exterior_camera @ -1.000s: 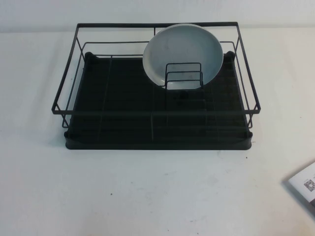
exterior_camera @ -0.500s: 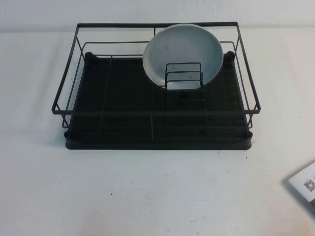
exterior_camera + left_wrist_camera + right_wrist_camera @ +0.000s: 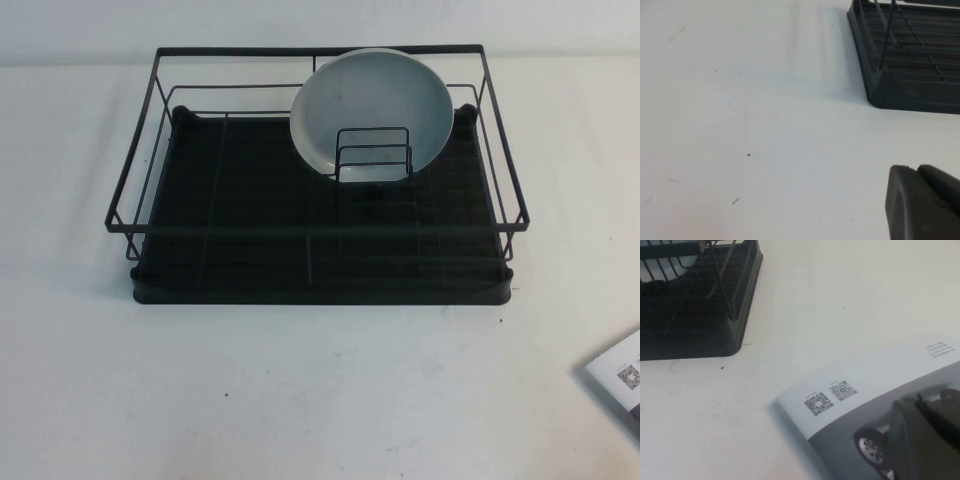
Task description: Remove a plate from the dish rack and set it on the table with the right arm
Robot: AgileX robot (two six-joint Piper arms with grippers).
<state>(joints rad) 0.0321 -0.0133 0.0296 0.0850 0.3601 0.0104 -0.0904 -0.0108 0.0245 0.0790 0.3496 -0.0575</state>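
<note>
On the plain white table, the round grey-blue plate leans upright just right of the centre of the black wire dish rack, nearer the right gripper, which hovers over a printed leaflet beside the rack's near right corner; the left gripper sits off its near left corner, and both grippers are closed and empty.

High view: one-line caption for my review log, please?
Plate leaning upright in the dish rack on the table; booklet at right edge; neither gripper visible here.

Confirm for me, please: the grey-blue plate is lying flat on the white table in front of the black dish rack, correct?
Not quite. The high view shows the plate standing tilted inside the dish rack, behind its wire divider loop, not flat on the table. Neither the left nor the right gripper appears in that view.
</note>
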